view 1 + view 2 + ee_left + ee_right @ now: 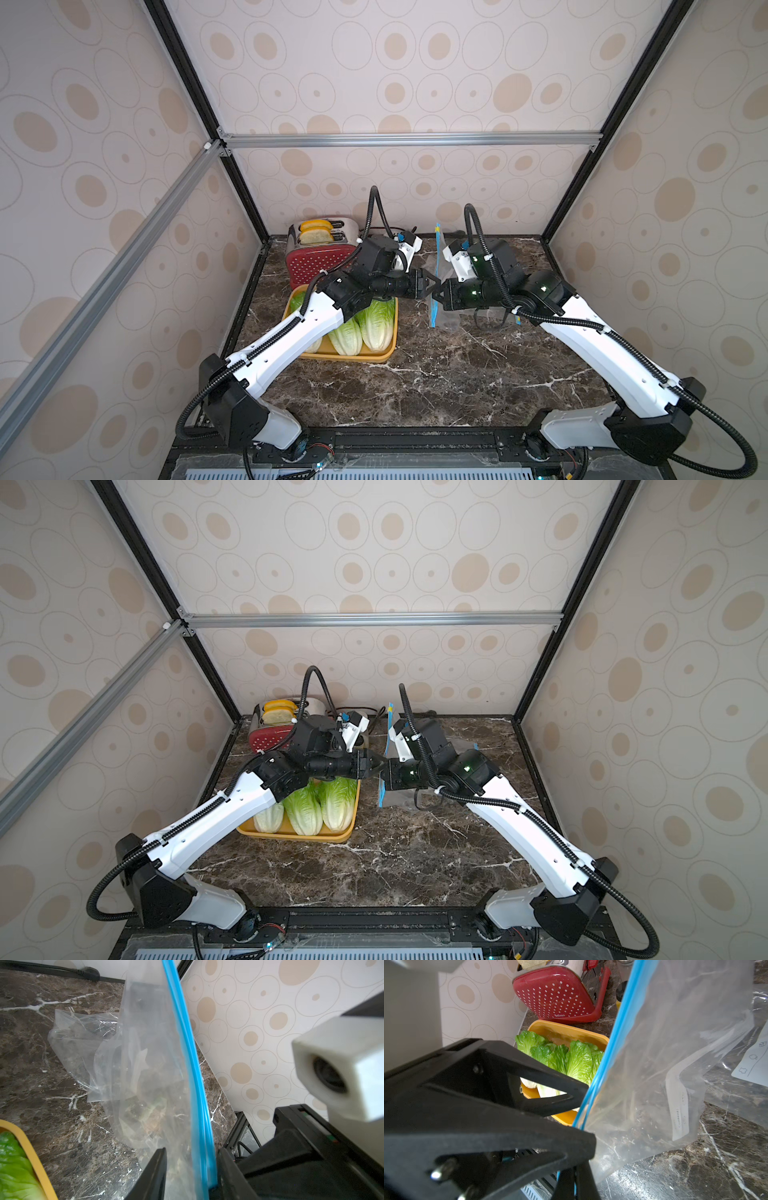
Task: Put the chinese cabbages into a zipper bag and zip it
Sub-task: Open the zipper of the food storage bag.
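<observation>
Tray (349,358): 3 chinese cabbages (376,328) | right claw (435,296) grasping zipper bag (664,1064) | left claw (192,1150) parted

Left arm (291,336) above chinese cabbages (376,328)

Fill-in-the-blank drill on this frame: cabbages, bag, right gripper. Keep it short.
1. ___ chinese cabbages lie in the yellow tray.
2. The right gripper is shut on the zipper bag's ___ strip.
3. The toaster behind the tray is ___.
Missing words: three; blue; red.
</observation>
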`<state>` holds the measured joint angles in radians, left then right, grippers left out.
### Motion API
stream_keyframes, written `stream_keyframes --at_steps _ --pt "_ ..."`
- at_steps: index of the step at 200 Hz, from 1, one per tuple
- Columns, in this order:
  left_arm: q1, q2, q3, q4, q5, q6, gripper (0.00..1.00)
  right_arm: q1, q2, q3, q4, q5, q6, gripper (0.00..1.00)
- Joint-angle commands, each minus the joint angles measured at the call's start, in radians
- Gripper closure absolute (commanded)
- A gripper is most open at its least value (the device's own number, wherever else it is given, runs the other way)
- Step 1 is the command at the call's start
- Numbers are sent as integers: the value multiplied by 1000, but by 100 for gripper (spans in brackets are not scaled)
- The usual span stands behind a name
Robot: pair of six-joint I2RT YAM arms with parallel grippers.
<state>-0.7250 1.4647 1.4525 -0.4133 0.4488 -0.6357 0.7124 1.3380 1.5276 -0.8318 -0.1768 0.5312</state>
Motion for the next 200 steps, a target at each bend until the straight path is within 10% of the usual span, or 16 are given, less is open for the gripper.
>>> stream_keyframes --at_steps 1,200 --pt "-2 6 52 -92 -56 61 65 6 1 44 -8 5 -18 100" --pt "24 -54 15 -136 -123 83 48 6 -40 33 -49 80 -19 100"
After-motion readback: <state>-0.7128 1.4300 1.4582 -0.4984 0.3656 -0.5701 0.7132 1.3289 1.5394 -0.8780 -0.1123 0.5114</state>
